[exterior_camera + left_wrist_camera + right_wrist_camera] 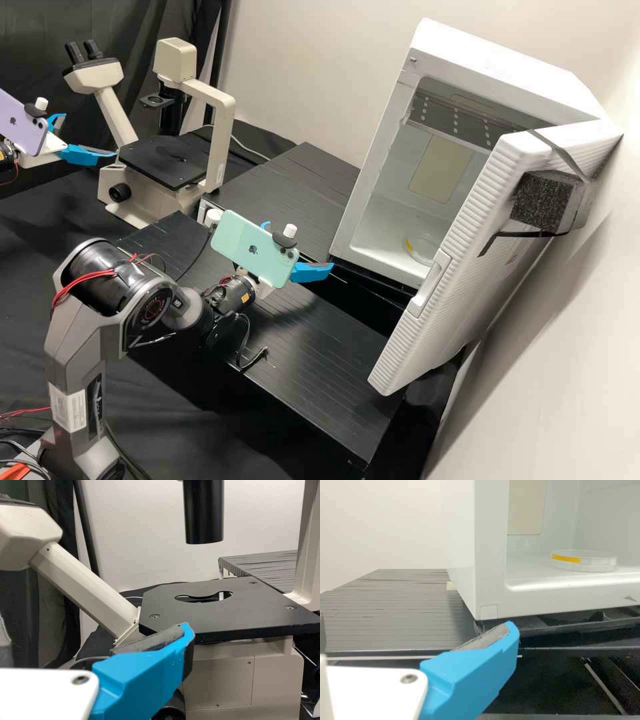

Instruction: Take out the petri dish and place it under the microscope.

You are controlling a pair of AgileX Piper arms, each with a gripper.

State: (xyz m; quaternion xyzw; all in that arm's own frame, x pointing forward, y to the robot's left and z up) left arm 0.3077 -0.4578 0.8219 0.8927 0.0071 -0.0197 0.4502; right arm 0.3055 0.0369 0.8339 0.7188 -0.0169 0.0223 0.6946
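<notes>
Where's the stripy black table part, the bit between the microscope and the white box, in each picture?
High view: stripy table part, near the middle, between microscope and white box.
Left wrist view: beyond the microscope's flat black stage.
Right wrist view: beside the white box.
Shared landmark: pale wall.

A gripper could pass through the open front of the boxy white cabinet (497,63), between its raised white sill (570,599) and grey perforated metal shelf (453,121). The ribbed white door (475,219) bars one side; its clearance is hard to judge. Free room lies over the flat black microscope stage (170,600), beneath the hanging black cylinder (202,515); the slanted cream tube (80,585) and upright cream microscope arm (217,147) obstruct its sides.
</notes>
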